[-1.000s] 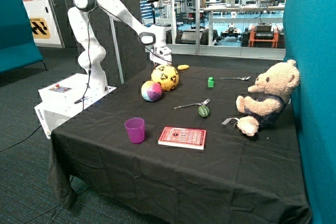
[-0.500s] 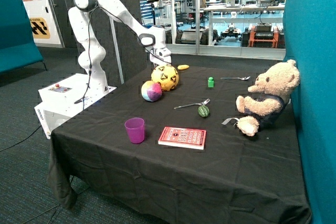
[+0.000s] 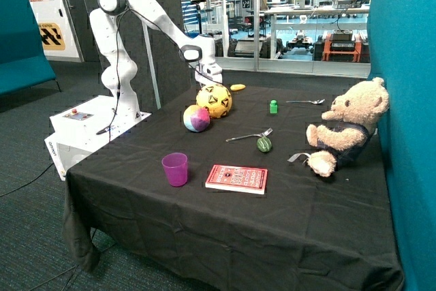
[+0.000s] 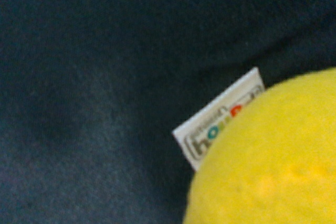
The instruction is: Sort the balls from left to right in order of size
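Three balls lie on the black tablecloth (image 3: pixel 225 223). A big yellow soccer ball (image 3: pixel 214 100) is at the far side, a mid-sized multicoloured ball (image 3: pixel 196 118) touches it on the near side, and a small green ball (image 3: pixel 263 144) lies toward the teddy bear. My gripper (image 3: pixel 210 80) hangs low just behind the yellow ball. In the wrist view the yellow ball (image 4: pixel 273 166) fills one corner, very close, with its white label (image 4: pixel 220 121) against the dark cloth (image 4: pixel 94 77).
A purple cup (image 3: pixel 174 169) and a red book (image 3: pixel 236 178) lie near the front. A fork (image 3: pixel 248 135) lies beside the green ball. A green block (image 3: pixel 273 106), a spoon (image 3: pixel 305 102) and a yellow object (image 3: pixel 237 87) lie at the back. A teddy bear (image 3: pixel 347 127) sits by the teal wall.
The arm's wrist has shifted very slightly behind the yellow ball. None of the balls has moved.
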Tool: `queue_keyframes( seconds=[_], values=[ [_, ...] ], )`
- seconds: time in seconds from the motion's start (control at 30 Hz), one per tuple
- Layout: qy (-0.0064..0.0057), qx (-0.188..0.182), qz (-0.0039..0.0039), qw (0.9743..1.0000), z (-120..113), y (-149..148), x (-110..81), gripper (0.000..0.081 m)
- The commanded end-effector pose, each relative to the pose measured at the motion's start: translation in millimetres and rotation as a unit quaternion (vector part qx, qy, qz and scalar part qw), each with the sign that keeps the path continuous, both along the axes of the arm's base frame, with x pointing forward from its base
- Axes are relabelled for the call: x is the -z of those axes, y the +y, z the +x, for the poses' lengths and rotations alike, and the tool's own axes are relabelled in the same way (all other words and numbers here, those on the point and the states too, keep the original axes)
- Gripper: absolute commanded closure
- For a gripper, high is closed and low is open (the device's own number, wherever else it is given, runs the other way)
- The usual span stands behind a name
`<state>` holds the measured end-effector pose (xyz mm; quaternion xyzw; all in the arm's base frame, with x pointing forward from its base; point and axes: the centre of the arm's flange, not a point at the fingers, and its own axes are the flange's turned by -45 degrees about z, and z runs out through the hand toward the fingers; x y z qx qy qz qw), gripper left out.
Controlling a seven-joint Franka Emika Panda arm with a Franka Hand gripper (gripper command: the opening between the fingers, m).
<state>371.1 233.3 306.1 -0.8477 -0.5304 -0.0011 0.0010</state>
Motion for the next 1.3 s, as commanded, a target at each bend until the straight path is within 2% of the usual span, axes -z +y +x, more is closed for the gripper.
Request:
queue_keyframes(
  seconds=[0.0,0.17,0.27,0.3,0.37,0.5,1.07,1.27],
  values=[
    [0.0004,0.005,-0.00144,1.0,1.9,4.4,4.0,0.0278],
    [0.0004,0.007,-0.00144,1.0,3.6,6.6,3.9,0.0373],
    [0.0004,0.006,-0.00144,1.0,4.9,6.9,3.9,0.0589],
    [0.0004,0.003,-0.00144,1.0,5.9,6.4,3.7,0.0698],
    [0.0004,0.003,-0.00144,1.0,6.9,6.0,3.2,0.0781],
    [0.0004,0.003,-0.00144,1.0,9.0,5.4,2.1,0.0806],
    [0.0004,0.006,-0.00144,1.0,10.7,2.4,0.6,0.0808],
    [0.0004,0.001,-0.00144,1.0,13.4,3.6,-6.5,0.0808]
  ],
)
